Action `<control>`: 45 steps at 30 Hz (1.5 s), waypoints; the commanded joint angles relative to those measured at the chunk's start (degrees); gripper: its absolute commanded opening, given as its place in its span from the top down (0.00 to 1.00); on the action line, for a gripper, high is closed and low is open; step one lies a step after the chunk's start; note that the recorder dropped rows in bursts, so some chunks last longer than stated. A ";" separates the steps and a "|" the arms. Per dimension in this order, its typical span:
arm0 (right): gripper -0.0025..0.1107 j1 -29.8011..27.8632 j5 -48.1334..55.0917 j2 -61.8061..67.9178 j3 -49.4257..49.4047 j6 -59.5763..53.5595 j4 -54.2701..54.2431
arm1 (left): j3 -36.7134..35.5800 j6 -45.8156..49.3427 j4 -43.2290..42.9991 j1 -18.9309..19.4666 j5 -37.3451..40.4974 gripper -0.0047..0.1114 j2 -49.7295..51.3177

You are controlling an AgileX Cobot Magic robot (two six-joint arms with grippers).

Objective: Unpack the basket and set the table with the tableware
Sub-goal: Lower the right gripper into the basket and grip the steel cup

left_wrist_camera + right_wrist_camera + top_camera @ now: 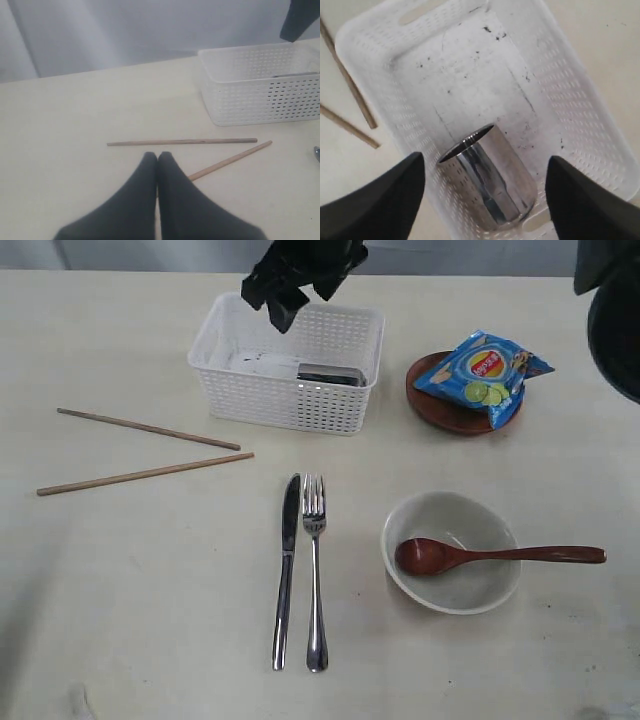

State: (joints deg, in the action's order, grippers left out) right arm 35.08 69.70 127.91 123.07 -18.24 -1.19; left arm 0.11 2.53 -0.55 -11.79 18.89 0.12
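The white basket stands at the back of the table. A small steel cup lies on its side inside it, and nothing else shows in there. My right gripper hangs open above the basket, its jaws wide on either side of the cup and not touching it. My left gripper is shut on nothing, high over the table. It is out of the exterior view.
Two chopsticks lie left of the basket. Knife and fork lie side by side at centre front. The wooden spoon rests in the bowl. A blue chips bag sits on the red-brown plate.
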 commanded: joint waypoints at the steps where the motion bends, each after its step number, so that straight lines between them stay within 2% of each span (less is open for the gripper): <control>1: 0.51 -0.48 0.26 -1.37 -0.89 -13.30 -2.17 | -0.11 0.03 0.12 -0.37 -0.46 0.96 -0.12; 3: 0.52 -1.47 0.26 -2.27 -4.04 -17.98 -4.75 | -0.11 0.03 0.12 -0.37 -0.46 0.96 -0.12; 5: 0.51 -2.16 0.26 -3.12 -8.82 -18.01 -1.11 | -0.11 0.03 0.12 -0.37 -0.46 0.96 -0.12; 10: 0.40 -2.31 0.26 -3.24 -13.58 -16.63 4.56 | -0.11 0.03 0.12 -0.37 -0.46 0.96 -0.12; 19: 0.39 -2.19 -5.03 -2.73 -13.92 -19.08 7.55 | -0.11 0.03 0.12 -0.37 -0.46 0.96 -0.12; 30: 0.39 -1.95 -10.47 -2.78 -13.91 -16.93 11.41 | -0.11 0.03 0.12 -0.37 -0.46 0.96 -0.12; 38: 0.39 -1.45 -12.20 1.79 -13.92 -19.49 10.47 | -0.11 0.03 0.12 -0.37 -0.46 0.96 -0.12; 45: 0.39 -0.65 -16.30 5.11 -13.92 -19.49 16.13 | -0.11 0.03 0.12 -0.37 -0.46 0.96 -0.12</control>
State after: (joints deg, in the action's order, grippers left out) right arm 34.33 55.04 132.12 109.16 -37.27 13.39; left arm 0.11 2.53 -0.55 -11.79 18.89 0.12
